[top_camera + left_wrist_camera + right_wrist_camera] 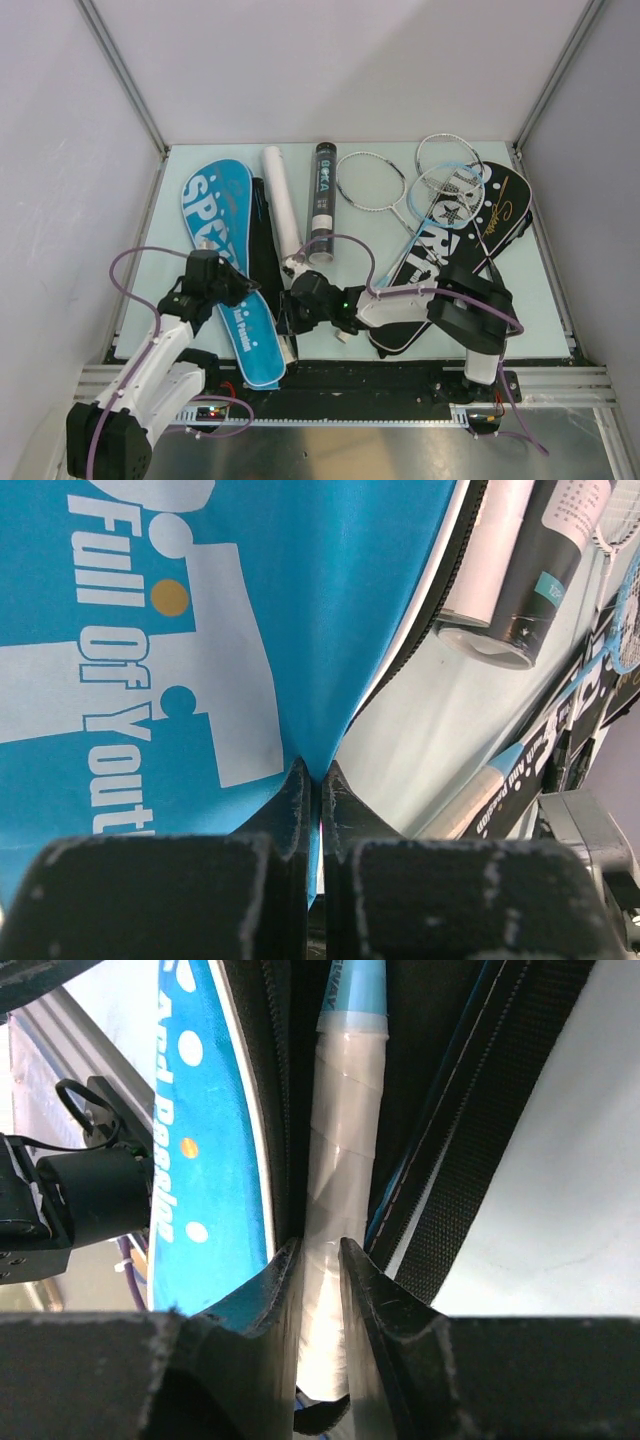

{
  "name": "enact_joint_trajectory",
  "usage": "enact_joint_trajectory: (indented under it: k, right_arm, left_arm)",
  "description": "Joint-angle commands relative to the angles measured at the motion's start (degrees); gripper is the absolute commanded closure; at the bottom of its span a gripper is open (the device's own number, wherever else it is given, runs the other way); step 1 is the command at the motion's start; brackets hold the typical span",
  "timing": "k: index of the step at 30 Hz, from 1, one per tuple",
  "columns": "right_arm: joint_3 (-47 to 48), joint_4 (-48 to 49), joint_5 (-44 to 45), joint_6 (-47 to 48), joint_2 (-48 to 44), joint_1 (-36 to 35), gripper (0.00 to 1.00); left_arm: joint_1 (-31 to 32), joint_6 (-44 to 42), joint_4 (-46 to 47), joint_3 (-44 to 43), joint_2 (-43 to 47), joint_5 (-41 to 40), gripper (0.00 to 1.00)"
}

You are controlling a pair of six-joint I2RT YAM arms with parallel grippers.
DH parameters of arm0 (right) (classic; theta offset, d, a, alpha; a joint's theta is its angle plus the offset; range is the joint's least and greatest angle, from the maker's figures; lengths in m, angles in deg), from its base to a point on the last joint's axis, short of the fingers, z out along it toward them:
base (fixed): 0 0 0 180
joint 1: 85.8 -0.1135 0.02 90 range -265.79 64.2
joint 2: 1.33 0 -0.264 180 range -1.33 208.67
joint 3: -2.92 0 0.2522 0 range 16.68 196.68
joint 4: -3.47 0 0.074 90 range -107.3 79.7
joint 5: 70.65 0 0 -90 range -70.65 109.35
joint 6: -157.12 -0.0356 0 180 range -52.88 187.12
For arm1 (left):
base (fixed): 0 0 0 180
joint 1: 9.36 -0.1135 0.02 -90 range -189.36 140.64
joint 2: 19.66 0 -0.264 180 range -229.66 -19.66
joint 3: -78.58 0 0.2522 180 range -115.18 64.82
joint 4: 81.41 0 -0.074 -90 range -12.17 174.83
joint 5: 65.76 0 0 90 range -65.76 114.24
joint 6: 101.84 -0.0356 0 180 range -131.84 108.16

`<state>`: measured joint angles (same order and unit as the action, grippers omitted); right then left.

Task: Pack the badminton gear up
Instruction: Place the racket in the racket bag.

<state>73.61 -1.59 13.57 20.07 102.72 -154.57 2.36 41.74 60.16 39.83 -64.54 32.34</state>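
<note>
Left end effector (312,775) clamped shut on edge of blue SPORT cover (300,600), which is laid near-left on surface (540,300). Right end effector (318,1250) closed around white-taped racket handle (345,1130), right beside that cover. White tube (282,205) and black tube (322,200) parked side by side further back. Silver rackets (372,182) laid partly over black cover (450,262) on right.

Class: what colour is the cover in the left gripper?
The cover is blue with white lettering, clearest in left wrist view.
</note>
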Motion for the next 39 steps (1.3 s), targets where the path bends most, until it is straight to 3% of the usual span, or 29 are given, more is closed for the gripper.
enact_joint_trajectory:
  k: [1,6,11,13,17,23,27,32,39]
  right_arm:
    - [0.0,8.4,-5.7,-3.7,3.1,-0.7,0.74]
    - [-0.1,12.7,-8.0,-6.3,3.9,-0.9,0.74]
    - [-2.0,14.8,-4.3,-6.3,2.5,-0.9,0.78]
    - [-2.2,11.7,-1.3,-5.0,1.3,-0.9,0.74]
    - [-2.9,0.7,8.4,-3.2,-5.4,-0.3,0.56]
    - [-3.5,-13.7,19.6,-2.5,-17.3,3.4,0.49]
    - [-4.7,-18.1,22.6,-2.1,-22.7,9.5,0.49]
    - [-7.6,-20.5,22.9,-1.5,-26.0,22.9,0.49]
    - [-10.4,-17.4,21.3,-1.1,-22.5,39.3,0.50]
  left_arm:
    - [0.1,1.8,4.2,1.0,1.3,-0.5,1.00]
    - [0.1,2.1,5.0,2.0,1.7,-0.7,1.00]
    - [0.1,2.1,5.6,2.7,2.0,-1.4,1.00]
    - [0.1,1.8,5.8,2.8,1.8,-2.2,1.00]
    - [0.1,0.5,6.1,2.2,1.1,-4.8,1.00]
    - [0.1,-3.3,6.5,0.4,-0.4,-7.0,1.00]
    - [0.1,-6.5,6.6,-0.4,-1.2,-6.2,1.00]
    - [0.1,-7.7,6.8,-0.3,-1.4,-4.8,1.00]
    - [0.1,-7.0,7.6,1.2,1.6,-1.6,1.00]
